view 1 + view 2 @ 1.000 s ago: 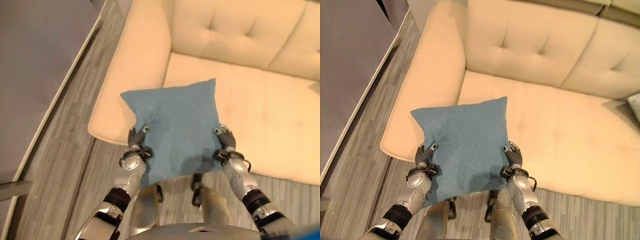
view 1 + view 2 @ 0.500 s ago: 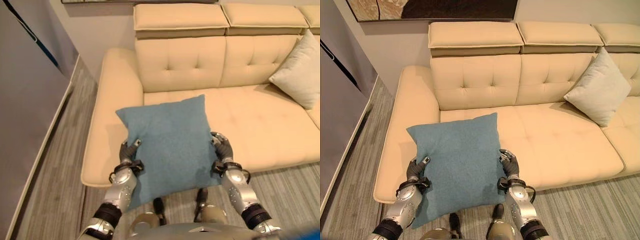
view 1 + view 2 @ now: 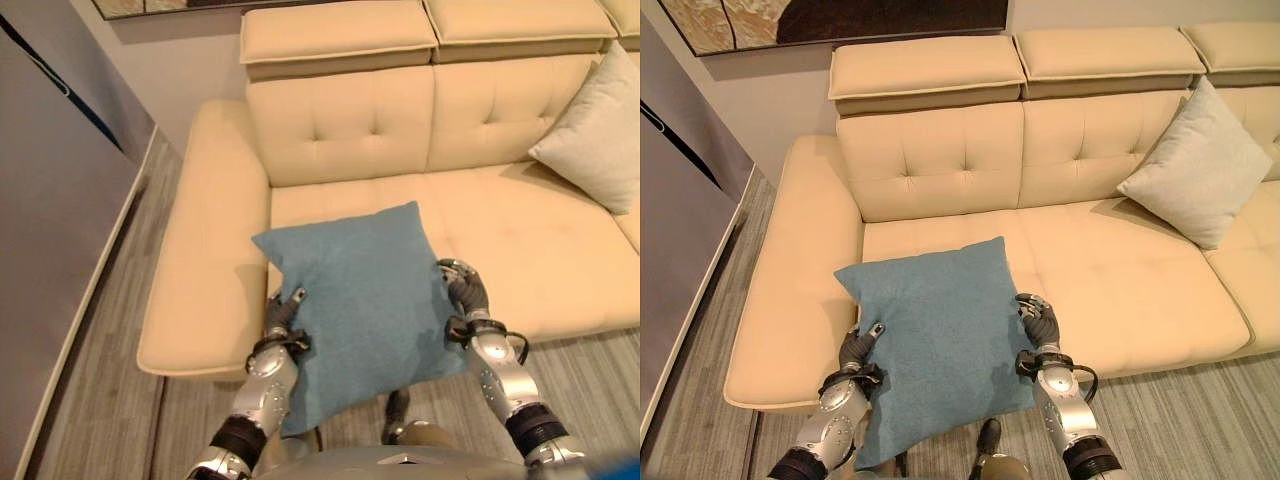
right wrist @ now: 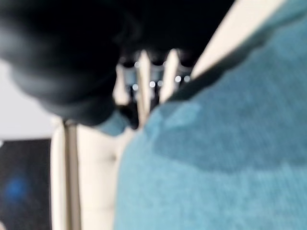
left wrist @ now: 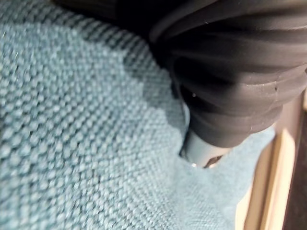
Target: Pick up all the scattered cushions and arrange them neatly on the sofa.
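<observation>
We hold a square teal woven-fabric cushion (image 3: pixel 936 340) between our left hand (image 3: pixel 858 362) and right hand (image 3: pixel 1042 328), fingers pinching opposite edges; it looks soft and light, best gripped at the sides.

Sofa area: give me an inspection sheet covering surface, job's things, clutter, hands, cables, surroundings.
Surface: cream sofa, tufted back, seat bare beyond the cushions.
Job's things: blue cushion held between both hands over the seat's front edge; pale cushion leaning upright against the backrest at the sofa's right.
Clutter: nothing seen.
Hands: left hand on the blue cushion's left edge, thumb on top; right hand on its right edge; their fingers are partly hidden behind the cushion.
Cables: black cable looped at the right wrist.
Surroundings: grey wood floor, framed picture on the wall above the sofa, grey panel at the left.
</observation>
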You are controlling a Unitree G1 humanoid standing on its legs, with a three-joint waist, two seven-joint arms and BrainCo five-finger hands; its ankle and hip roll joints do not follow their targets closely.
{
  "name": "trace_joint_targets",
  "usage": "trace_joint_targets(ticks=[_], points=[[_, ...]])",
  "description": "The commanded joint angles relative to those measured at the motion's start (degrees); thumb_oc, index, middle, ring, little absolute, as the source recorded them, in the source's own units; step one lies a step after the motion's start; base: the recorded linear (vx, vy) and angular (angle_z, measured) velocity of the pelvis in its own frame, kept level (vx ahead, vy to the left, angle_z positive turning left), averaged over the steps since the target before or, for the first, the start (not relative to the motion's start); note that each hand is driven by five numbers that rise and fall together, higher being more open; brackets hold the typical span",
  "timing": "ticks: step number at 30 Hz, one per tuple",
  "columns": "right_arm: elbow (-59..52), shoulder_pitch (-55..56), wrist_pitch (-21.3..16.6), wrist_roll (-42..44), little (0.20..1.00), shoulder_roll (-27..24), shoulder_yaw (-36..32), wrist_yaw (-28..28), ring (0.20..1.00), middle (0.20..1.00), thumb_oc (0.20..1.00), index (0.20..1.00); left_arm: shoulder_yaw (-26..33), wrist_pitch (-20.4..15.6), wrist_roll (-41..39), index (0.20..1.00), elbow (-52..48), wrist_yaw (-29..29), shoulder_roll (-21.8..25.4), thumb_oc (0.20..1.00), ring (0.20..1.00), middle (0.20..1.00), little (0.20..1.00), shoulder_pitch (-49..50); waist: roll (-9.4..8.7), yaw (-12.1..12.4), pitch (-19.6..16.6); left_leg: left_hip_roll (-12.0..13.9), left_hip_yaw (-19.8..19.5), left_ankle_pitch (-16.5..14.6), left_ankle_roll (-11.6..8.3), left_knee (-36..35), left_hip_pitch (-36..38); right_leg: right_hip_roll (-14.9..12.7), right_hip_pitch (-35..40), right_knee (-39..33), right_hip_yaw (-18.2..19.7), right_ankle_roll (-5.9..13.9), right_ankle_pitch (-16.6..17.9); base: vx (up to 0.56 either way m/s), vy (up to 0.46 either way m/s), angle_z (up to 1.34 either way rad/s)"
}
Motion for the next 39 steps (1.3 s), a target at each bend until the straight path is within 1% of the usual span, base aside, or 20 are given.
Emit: trace_joint_targets(ticks=[1,4,5,8,9,10,12,14,15,18,19,20,21,22,23,29,34,36,38,39], points=[[-4.5,-6.5,-3.6,-0.7,0.2,2.4,2.1,1.1,0.2,0.2,0.2,0.2,-0.9,-2.7,2.7,0.2,-5.8,-2.6,0.4,0.2,0.2,0.2,0.2,-5.2,-1.73,2.3,-1.0,-3.3,0.7,-1.2,-0.34,-0.7,-4.4,1.1,3.5,0.4,1.4,7.41,-3.9,0.14,-0.023,0.0],[-4.4,-6.6,-3.6,-0.6,0.2,2.7,2.1,0.8,0.2,0.2,0.2,0.2,-0.7,-2.6,2.6,0.2,-5.8,-2.5,0.6,0.2,0.2,0.2,0.2,-5.2,-1.49,3.1,-0.9,-2.7,2.6,0.7,-0.48,-2.6,-5.4,2.4,4.3,0.4,2.0,7.13,-5.0,0.12,0.009,-0.23],[-4.7,-6.4,-3.7,-1.0,0.2,3.4,2.5,0.4,0.2,0.2,0.2,0.2,-0.1,-2.6,2.7,0.2,-6.0,-2.0,0.9,0.2,0.2,0.2,0.2,-4.8,-1.54,3.5,-1.7,-2.4,2.4,1.7,0.28,-4.2,-4.0,3.4,5.4,0.6,2.1,6.83,-5.9,0.27,0.056,-0.41],[-4.5,-7.0,-3.9,-1.1,0.2,5.2,3.1,0.9,0.2,0.2,0.2,0.2,0.5,-2.2,2.8,0.2,-6.5,-1.9,2.5,0.2,0.2,0.2,0.2,-4.0,-2.88,4.7,-2.4,-2.2,3.5,0.7,1.36,-4.7,-0.9,3.0,5.3,6.8,2.2,6.71,-8.5,0.28,0.106,-0.33],[-4.5,-7.2,-3.9,-1.2,0.2,5.7,3.4,1.2,0.2,0.2,0.2,0.2,0.9,-2.0,3.1,0.2,-6.9,-2.0,3.3,0.2,0.2,0.2,0.2,-3.8,-3.2,5.0,-2.5,-2.1,4.1,0.0,1.83,-5.0,0.6,2.6,4.5,9.9,1.8,7.29,-8.8,0.18,0.097,-0.51],[-4.6,-7.7,-3.8,-1.4,0.2,6.4,3.7,1.8,0.2,0.2,0.2,0.2,1.3,-1.9,3.7,0.2,-7.5,-1.9,4.4,0.2,0.2,0.2,0.2,-3.7,-3.3,4.9,-1.9,-1.5,4.5,-0.6,2.37,-4.7,2.1,1.4,1.5,16.9,1.7,8.91,-8.4,0.14,0.089,-0.57],[-4.9,-8.4,-3.7,-2.0,0.2,6.9,4.0,1.9,0.2,0.2,0.2,0.2,1.6,-2.2,4.2,0.2,-8.0,-1.7,5.3,0.2,0.2,0.2,0.2,-4.1,-2.76,4.6,-1.3,-1.2,4.5,-1.3,3.22,-4.5,2.9,0.5,-2.6,23.6,2.4,10.48,-7.5,0.1,0.08,-0.27],[-5.3,-8.7,-3.7,-2.7,0.2,6.9,3.6,2.2,0.2,0.2,0.2,0.2,1.4,-2.3,5.0,0.2,-8.2,-1.9,5.2,0.2,0.2,0.2,0.2,-4.3,-1.98,4.1,-1.3,-1.7,3.5,-2.0,3.55,-5.1,4.2,-1.1,-3.5,20.4,3.0,9.29,-8.1,0.18,0.041,0.16],[-6.0,-8.4,-3.9,-3.0,0.2,6.5,3.1,2.0,0.2,0.2,0.2,0.2,1.0,-2.5,5.7,0.2,-8.4,-2.0,4.9,0.2,0.2,0.2,0.2,-4.8,-1.05,3.3,-1.0,-1.8,2.5,-2.7,3.68,-5.4,5.0,-2.7,-4.9,18.1,3.8,8.99,-7.4,0.18,-0.009,0.3],[-7.1,-8.2,-3.8,-3.9,0.2,5.8,2.3,1.8,0.2,0.2,0.2,0.2,0.1,-3.0,6.4,0.2,-8.5,-2.1,4.4,0.2,0.2,0.2,0.2,-5.8,-0.54,1.6,-0.7,-2.4,0.6,-3.7,3.49,-5.1,5.7,-4.1,-7.1,14.5,9.0,9.58,-4.7,0.16,-0.041,0.66],[-7.3,-8.1,-3.7,-4.0,0.2,5.6,2.1,1.8,0.2,0.2,0.2,0.2,-0.3,-3.2,6.5,0.2,-8.5,-2.3,4.3,0.2,0.2,0.2,0.2,-6.4,-1.03,1.3,-0.6,-2.8,0.2,-4.3,3.41,-4.8,5.8,-4.6,-6.1,12.6,9.6,9.96,-3.9,0.2,-0.115,0.53],[-6.4,-8.4,-3.7,-4.3,0.2,5.5,2.2,1.8,0.2,0.2,0.2,0.2,-0.5,-2.9,7.6,0.2,-8.0,-2.3,4.4,0.2,0.2,0.2,0.2,-7.0,-1.75,1.4,-1.2,-3.3,0.4,-4.8,3.05,-4.9,6.3,-5.5,-4.6,10.0,7.6,10.61,-2.1,0.19,-0.134,0.48],[-6.2,-8.5,-3.5,-4.6,0.2,5.2,2.2,1.9,0.2,0.2,0.2,0.2,-0.5,-2.9,7.6,0.2,-8.1,-2.5,4.4,0.2,0.2,0.2,0.2,-7.1,-1.75,1.3,-1.5,-3.2,0.4,-4.7,2.77,-4.9,6.2,-5.4,-4.3,9.4,7.0,10.66,-1.9,0.24,-0.167,0.45],[-5.7,-8.5,-3.0,-6.0,0.495,3.9,2.2,1.8,0.495,0.495,0.495,0.495,-0.6,-2.9,7.6,0.2,-8.2,-2.9,4.3,0.2,0.2,0.2,0.2,-6.8,-1.67,1.1,-2.3,-3.0,-0.1,-4.5,2.34,-5.8,6.6,-4.7,-3.4,7.5,6.6,10.64,-1.4,0.18,-0.134,0.42],[-5.5,-8.4,-2.7,-7.0,1.0,3.2,2.0,1.5,1.0,1.0,1.0,1.0,-0.6,-2.8,7.8,0.2,-8.3,-3.0,4.4,0.2,0.2,0.2,0.2,-6.5,-1.64,1.1,-2.6,-2.8,-0.1,-4.5,2.11,-6.2,6.9,-4.4,-2.5,6.4,6.0,10.6,-1.4,0.18,-0.136,0.23],[-1.2,-10.2,-0.6,-10.4,1.0,-1.9,1.4,-0.1,1.0,1.0,1.0,1.0,-0.6,-1.9,10.0,0.2,-8.0,-3.8,6.2,0.2,0.2,0.2,0.2,-6.2,-1.35,1.2,-2.0,-1.5,-1.2,-3.5,0.79,-8.1,6.9,-2.9,-1.1,3.7,4.1,9.81,-1.9,0.06,-0.101,0.1],[5.5,-14.3,0.5,-8.3,1.0,-6.9,2.0,2.1,1.0,1.0,1.0,1.0,-0.4,-1.5,13.6,0.2,-6.2,-6.3,10.1,0.2,0.2,0.2,0.2,-6.3,-1.18,1.9,1.8,-0.6,-1.7,-1.5,-0.27,-8.6,3.3,-2.5,-3.5,3.0,2.8,9.24,-1.6,-0.08,-0.058,0.15],[6.5,-15.1,0.6,-7.6,1.0,-7.5,2.4,2.6,1.0,1.0,1.0,1.0,-0.4,-1.5,14.1,0.2,-5.7,-6.7,10.9,0.2,0.2,0.2,0.2,-6.6,-1.14,2.0,2.4,-0.5,-1.8,-1.2,-0.41,-8.5,2.1,-2.6,-4.5,3.1,2.6,9.19,-1.5,-0.11,-0.031,0.05],[8.7,-17.8,0.6,-6.2,1.0,-9.3,2.8,3.7,1.0,1.0,1.0,1.0,0.0,-1.9,16.5,0.2,-3.3,-6.9,13.1,0.2,0.2,0.2,0.2,-8.3,-1.13,2.4,4.9,-0.2,-2.1,-0.2,-0.78,-7.9,-1.5,-2.8,-7.8,3.6,2.3,9.01,-0.8,-0.15,-0.029,0.05],[8.7,-17.8,0.5,-6.2,1.0,-9.3,2.8,3.7,1.0,1.0,1.0,1.0,0.0,-2.0,16.5,0.2,-3.2,-6.9,13.1,0.2,0.2,0.2,0.2,-8.3,-1.13,2.4,4.9,-0.2,-2.1,-0.2,-0.78,-7.8,-1.6,-2.8,-7.9,3.7,2.3,9.01,-0.8,-0.16,-0.024,0.08]])
